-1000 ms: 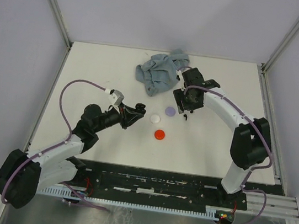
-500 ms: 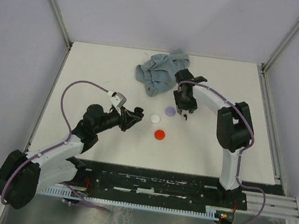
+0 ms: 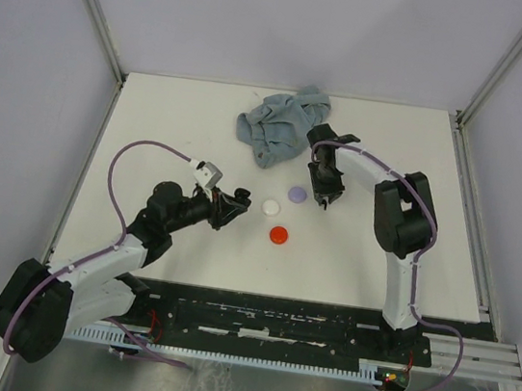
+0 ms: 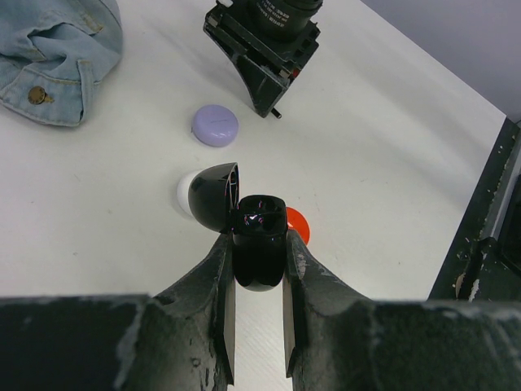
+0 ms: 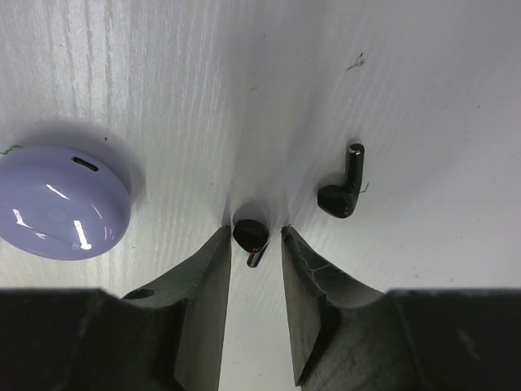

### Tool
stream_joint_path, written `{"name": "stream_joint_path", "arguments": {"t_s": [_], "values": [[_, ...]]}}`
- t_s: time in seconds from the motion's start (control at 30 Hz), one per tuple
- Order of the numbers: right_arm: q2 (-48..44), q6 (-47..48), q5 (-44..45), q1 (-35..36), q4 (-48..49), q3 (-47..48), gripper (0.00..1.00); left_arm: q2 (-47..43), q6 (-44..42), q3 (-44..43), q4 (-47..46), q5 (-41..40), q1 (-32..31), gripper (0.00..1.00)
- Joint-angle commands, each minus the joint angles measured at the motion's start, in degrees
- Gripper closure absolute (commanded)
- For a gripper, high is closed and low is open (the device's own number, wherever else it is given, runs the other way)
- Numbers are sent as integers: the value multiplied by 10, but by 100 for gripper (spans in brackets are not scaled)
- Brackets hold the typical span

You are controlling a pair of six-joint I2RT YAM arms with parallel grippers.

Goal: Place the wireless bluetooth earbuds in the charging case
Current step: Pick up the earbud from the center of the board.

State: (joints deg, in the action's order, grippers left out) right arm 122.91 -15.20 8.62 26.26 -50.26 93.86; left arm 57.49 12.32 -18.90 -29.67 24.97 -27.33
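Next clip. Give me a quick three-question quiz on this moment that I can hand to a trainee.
1. True or false: the left gripper holds an open black charging case.
2. What sits between the fingers of the right gripper? A) a lilac case B) a black earbud C) a red disc
3. Fill in: in the right wrist view, ___ black earbuds lie on the table.
Key: 1 true; 2 B; 3 two, the second earbud lying off to one side.

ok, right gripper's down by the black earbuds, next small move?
Probably close the right gripper on the black earbud: it lies between the jaws, a gap showing on one side. The left gripper holds the black charging case open, ready.
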Motion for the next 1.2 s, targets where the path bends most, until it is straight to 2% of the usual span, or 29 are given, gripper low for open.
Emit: {"name": "stream_joint_path", "arguments": {"t_s": [0.0,0.2,0.37,0.73,0.93,1.17], "values": [[-1,-8,-8,-6,-4,-11,63,4,-16,-23,-28,3,3,97],[-18,-6,-18,-6,7,-26,72,11,-5,-25,-49,12,3,97],[-72,-3,-28,-7,18,-41,77,10,3,-12,-107,38,3,97],[-286,26,-88,17,112,-102,78,19,0,-15,-228,77,3,97],[-395,56,-112,62,202,-134,78,34,-8,-42,-278,109,3,97],[-478,79,-142,123,291,-152,78,47,-11,-78,-315,125,3,97]]}}
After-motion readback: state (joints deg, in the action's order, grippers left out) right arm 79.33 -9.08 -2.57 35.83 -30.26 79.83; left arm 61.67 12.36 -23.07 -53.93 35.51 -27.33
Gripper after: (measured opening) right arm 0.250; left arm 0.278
